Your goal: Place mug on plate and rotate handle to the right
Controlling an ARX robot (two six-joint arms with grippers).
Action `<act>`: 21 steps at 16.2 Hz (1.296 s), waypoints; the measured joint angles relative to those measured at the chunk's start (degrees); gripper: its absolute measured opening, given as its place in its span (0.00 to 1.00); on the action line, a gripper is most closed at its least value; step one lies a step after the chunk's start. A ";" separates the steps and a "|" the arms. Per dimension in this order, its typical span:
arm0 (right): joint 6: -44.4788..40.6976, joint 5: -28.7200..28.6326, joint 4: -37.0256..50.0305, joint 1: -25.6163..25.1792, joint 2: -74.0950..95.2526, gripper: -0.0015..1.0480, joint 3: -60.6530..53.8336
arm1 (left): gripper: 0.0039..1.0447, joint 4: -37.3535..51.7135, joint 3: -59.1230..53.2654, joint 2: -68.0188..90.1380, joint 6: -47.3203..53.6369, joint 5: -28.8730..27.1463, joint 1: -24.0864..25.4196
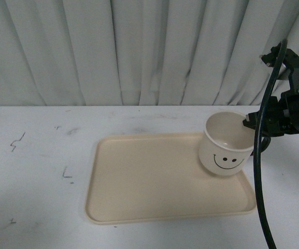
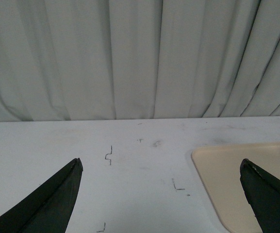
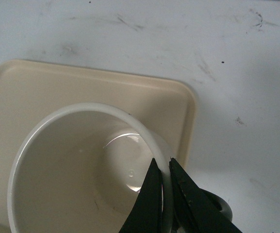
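The right gripper (image 3: pixel 162 162) pinches the rim of the mug (image 1: pixel 224 148), tilted at the far right corner of the plate (image 1: pixel 139 176); placement seems underway, and next it must settle flat before the handle (image 3: pixel 227 208) turns rightward.

The plate (image 1: pixel 149 181) lies open left of the mug (image 1: pixel 226 151); a curtain (image 1: pixel 139 52) closes the back.

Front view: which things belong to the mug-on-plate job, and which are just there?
Job:
- cream-white enamel-style mug with black smiley face
- large flat beige rectangular plastic tray
- right pincer, shut on the mug's rim

Just there:
- white scuffed tabletop
- pale pleated curtain
- left pincer, open, holding nothing
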 joint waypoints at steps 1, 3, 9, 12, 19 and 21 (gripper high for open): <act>-0.46 -0.46 -0.24 0.00 0.52 0.03 0.15 | 0.94 0.00 0.00 0.00 0.00 0.00 0.00; -1.38 -1.46 -0.74 -0.07 1.55 0.03 1.27 | 0.94 0.02 0.00 0.00 0.00 0.00 0.00; -1.60 -3.65 0.81 -0.87 3.67 0.03 2.03 | 0.94 0.00 0.00 0.00 0.00 0.00 0.00; -1.33 -3.72 1.20 -0.70 4.24 0.03 2.03 | 0.94 0.02 0.00 0.00 0.00 0.00 0.00; 0.70 -3.56 1.14 0.09 6.12 0.03 3.17 | 0.94 0.02 0.00 0.00 0.00 0.00 0.00; 1.16 -3.50 1.14 0.55 6.14 0.03 3.19 | 0.94 0.02 0.00 0.00 0.00 0.02 0.00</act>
